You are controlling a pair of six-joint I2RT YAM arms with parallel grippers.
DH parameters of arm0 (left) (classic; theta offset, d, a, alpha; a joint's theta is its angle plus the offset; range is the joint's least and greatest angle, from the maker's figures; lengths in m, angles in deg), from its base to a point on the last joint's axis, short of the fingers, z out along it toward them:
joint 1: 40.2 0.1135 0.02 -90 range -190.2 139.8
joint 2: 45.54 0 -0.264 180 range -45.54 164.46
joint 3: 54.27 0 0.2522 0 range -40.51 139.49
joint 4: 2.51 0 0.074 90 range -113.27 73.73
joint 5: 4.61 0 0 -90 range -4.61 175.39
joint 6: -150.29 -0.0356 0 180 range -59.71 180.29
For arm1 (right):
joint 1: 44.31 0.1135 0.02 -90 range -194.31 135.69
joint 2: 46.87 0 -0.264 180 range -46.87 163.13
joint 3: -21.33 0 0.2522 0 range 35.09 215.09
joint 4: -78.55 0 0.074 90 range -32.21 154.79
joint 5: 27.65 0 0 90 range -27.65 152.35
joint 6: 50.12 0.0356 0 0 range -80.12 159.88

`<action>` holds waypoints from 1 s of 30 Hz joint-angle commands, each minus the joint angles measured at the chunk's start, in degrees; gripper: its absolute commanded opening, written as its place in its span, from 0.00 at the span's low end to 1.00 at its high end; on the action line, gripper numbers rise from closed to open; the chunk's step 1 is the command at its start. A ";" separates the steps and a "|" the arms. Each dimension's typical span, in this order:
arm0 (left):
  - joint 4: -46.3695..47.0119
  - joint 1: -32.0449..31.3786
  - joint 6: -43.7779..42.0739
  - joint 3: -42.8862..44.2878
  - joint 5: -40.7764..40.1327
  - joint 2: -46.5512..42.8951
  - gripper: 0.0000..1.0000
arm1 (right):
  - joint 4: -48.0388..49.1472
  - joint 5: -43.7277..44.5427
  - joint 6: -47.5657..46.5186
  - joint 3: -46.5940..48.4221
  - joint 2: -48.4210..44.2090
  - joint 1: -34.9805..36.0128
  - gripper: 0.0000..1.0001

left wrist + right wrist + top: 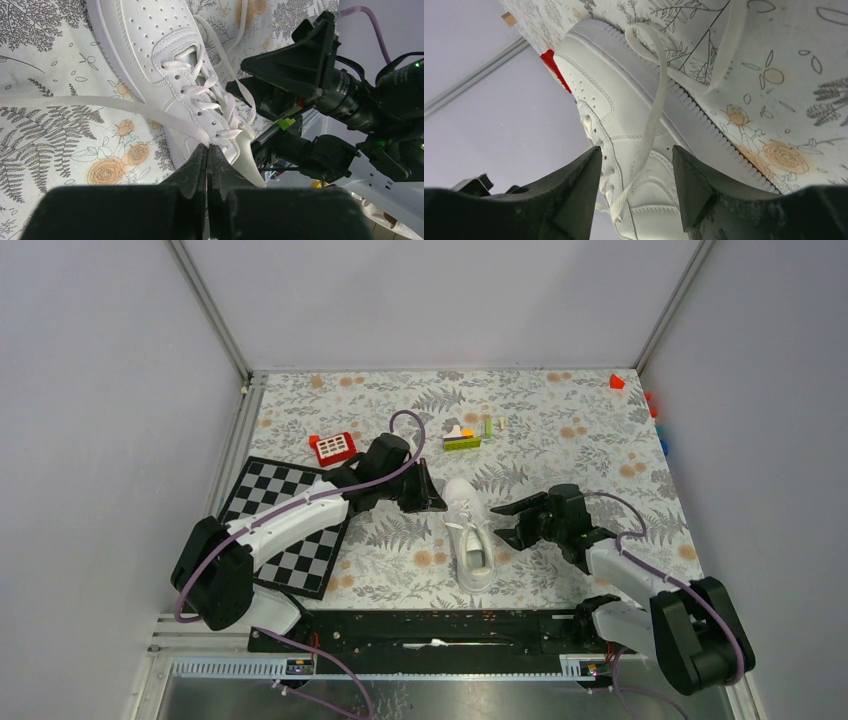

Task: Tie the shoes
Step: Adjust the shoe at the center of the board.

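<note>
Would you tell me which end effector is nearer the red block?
Left. The left end effector lies between the red block and the sneaker; the right end effector is beyond the sneaker.

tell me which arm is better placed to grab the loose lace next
Right, probably: the right gripper is open around the loose lace, over the white sneaker. The left gripper is shut on the other lace.

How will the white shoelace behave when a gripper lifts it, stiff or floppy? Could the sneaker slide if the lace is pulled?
Probably floppy: the lace is a flat ribbon that curves freely toward the shut left gripper. It may slip, being thin. The sneaker stands loose on the table, so a hard pull would likely drag it.
</note>
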 commanded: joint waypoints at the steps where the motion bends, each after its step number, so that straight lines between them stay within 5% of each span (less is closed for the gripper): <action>1: 2.55 -0.03 -0.90 0.44 0.98 -1.41 0.00 | 8.44 -1.72 3.38 0.51 4.71 -0.35 0.59; 6: 2.47 -0.05 -0.97 0.39 0.83 -1.83 0.00 | 9.35 -0.86 2.76 1.74 5.37 -0.46 0.31; 11: 2.38 -0.04 -1.07 0.45 0.88 -1.42 0.00 | -2.85 1.63 -6.21 7.94 1.83 -0.46 0.02; 21: 2.30 -0.07 -1.34 2.18 0.99 0.34 0.00 | -16.62 0.90 -25.17 22.62 0.13 1.25 0.00; 30: 2.30 -0.02 -1.25 2.84 0.86 1.17 0.00 | -23.98 -3.61 -38.88 35.93 9.81 13.15 0.00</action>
